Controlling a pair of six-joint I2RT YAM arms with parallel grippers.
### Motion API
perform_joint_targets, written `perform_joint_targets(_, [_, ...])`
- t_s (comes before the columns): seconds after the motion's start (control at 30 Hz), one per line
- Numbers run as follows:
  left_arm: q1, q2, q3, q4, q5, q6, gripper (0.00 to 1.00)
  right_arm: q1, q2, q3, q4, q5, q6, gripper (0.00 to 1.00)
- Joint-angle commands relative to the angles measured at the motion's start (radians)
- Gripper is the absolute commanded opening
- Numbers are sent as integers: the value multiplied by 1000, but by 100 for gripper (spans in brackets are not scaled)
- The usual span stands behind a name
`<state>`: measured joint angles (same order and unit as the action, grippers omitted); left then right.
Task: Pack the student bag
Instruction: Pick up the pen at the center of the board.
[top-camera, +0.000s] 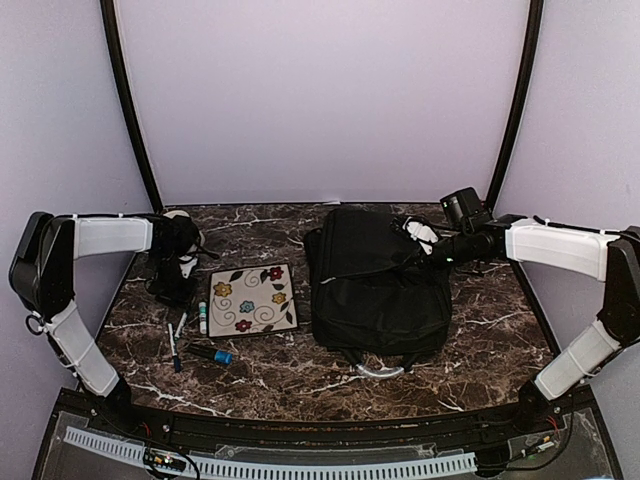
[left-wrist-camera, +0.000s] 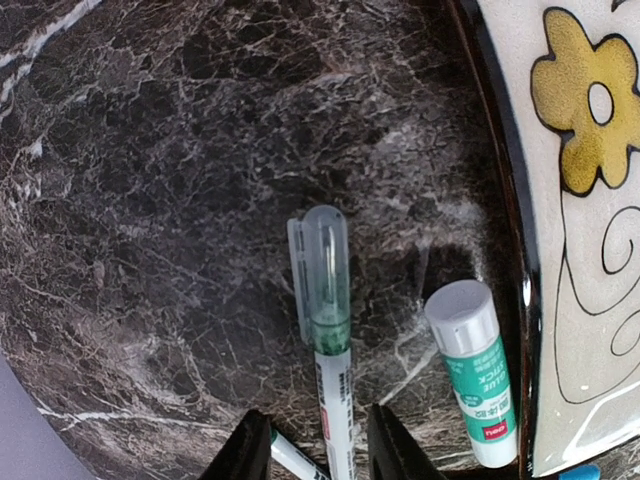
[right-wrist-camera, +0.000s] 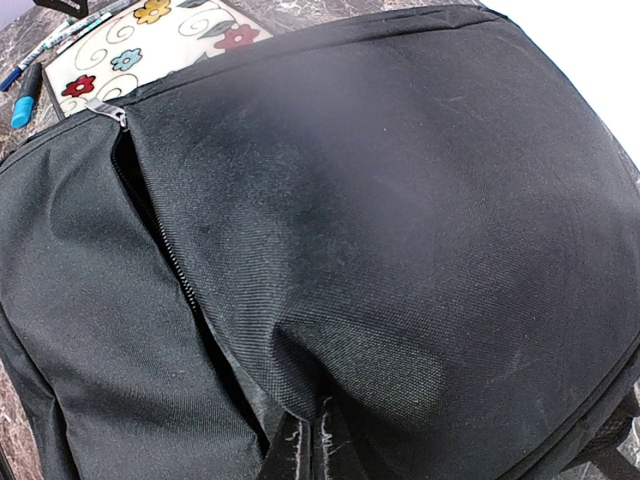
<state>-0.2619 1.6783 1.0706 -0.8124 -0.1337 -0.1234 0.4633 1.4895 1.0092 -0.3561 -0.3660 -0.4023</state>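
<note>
Left gripper (left-wrist-camera: 320, 430) sits spread around the green-capped pen (left-wrist-camera: 325, 290); right gripper (top-camera: 428, 250) is pinching the student bag (top-camera: 375, 290) fabric, far right.

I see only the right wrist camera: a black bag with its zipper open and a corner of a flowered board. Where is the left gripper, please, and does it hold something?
Observer: The left gripper is low over the table, left of the flowered board. Its jaws stand open on either side of a white pen with a green cap; nothing is held.
Operator: Is something else close to that pen?
Observer: Yes, a glue stick lies between the pen and the board, clear of the gripper.
Operator: How does the bag lie?
Observer: From above, the student bag lies flat to the right of the board, its grey loop handle toward the arm bases.
</note>
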Motion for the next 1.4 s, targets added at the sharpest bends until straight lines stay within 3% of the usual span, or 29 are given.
perform_joint_targets(0.0, [6,14,-17,11,-20,-2,34,-12,7,-4,56,13,-10,0])
perform_joint_targets(1.37, [23,88,-29,13,-9,-29,11,-12,17,-2,48,7,-15,0])
